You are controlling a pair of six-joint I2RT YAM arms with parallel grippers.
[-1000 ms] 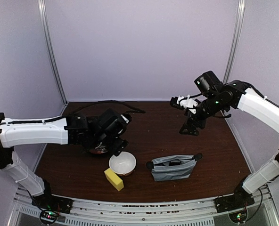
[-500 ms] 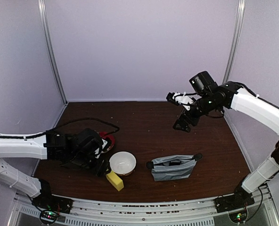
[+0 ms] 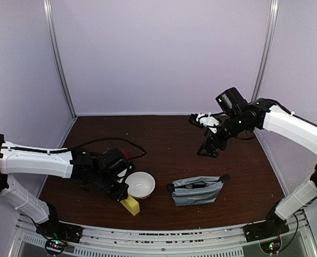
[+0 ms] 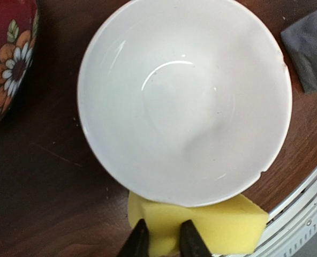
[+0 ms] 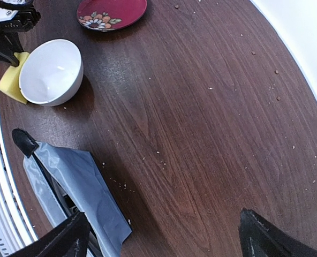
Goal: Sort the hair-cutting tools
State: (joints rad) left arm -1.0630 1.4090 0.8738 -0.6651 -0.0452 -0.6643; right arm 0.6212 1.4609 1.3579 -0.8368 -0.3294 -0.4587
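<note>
A: What's new with the left claw [image 4: 165,243]?
B: A second ago it hung wide apart over the plate [image 5: 113,10]. Now it has dropped to the near edge of the bench [image 5: 201,107] and pinched down on the sponge [image 4: 223,227], right by the bowl [image 4: 185,101]
A: And the right claw [image 5: 166,238]?
B: Barely moved: raised over the far right of the bench, fingers wide apart, nothing between them
A: Does that help with the tools?
B: Not directly, I'd say. None lie out on the bench. They seem to be in the pouch [image 3: 196,191] by the near edge, right of the bowl; something dark shows in its mouth, too small to tell. The sponge grab looks like a detour, and with the pouch untouched, sorting has not begun
</note>
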